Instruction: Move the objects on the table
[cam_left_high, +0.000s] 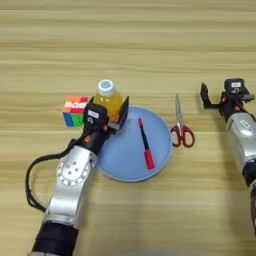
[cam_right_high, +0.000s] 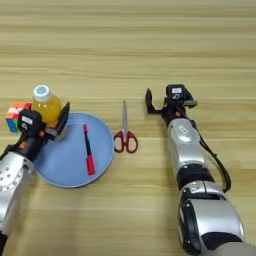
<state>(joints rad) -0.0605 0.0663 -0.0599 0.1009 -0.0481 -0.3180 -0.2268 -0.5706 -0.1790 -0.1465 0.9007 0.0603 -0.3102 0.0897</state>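
the tabletop (cam_left_high: 128, 45) carries a blue plate (cam_left_high: 160, 145) near its middle, with a red-and-black pen (cam_left_high: 145, 143) lying inside it, pointing away from the robot and slightly tilted.

the bottle (cam_left_high: 107, 98) is held upright in the air over the far left rim of the plate, white cap up, orange juice showing below. the left gripper (cam_left_high: 111, 118) reaches up from the lower left and sits at the bottle's near side. one black finger stands just right of the bottle, over the plate's rim, and the gripper body with its other finger is on the bottle's left. the bottle lies between the jaws, at their far end, and the jaws stand spread about as wide as the bottle. the fingers hold it.

the cube (cam_left_high: 75, 110) rests on the tabletop just left of the left gripper, apart from the plate and near the bottle.

the scissors (cam_right_high: 124, 132) lie closed just right of the plate, red handles toward the robot, blades pointing away. they touch neither the plate nor a gripper.

the right gripper (cam_right_high: 161, 105) is right of the scissors, level with their blades and apart from them. its jaws are open, one finger standing out to the left of the gripper body, and they hold nothing.
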